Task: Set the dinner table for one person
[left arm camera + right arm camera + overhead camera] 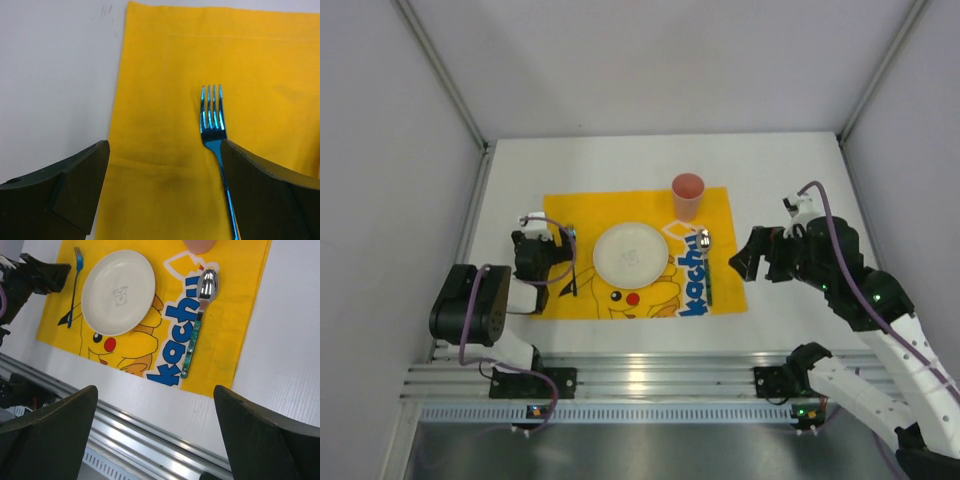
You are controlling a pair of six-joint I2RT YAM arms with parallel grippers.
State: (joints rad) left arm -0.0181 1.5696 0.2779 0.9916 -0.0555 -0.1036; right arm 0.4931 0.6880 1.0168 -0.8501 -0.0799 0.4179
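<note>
On the white dinner table [790, 170] lies a yellow Pikachu placemat [720, 205]. A white plate [631, 252] sits at its middle, a pink cup [687, 196] at its far right. A blue fork [212, 120] lies left of the plate and shows in the top view [572, 262] and right wrist view [75, 285]. A spoon [704, 262] with a green handle lies right of the plate [118, 292], also in the right wrist view [200, 315]. My left gripper [165, 192] is open, low over the mat's left edge, the fork by its right finger. My right gripper [155, 435] is open and empty, raised right of the mat.
An aluminium rail [650, 380] runs along the table's near edge, also in the right wrist view [150, 432]. Grey walls enclose the table at the left, back and right. The mat's left edge meets bare table [55, 75] in the left wrist view.
</note>
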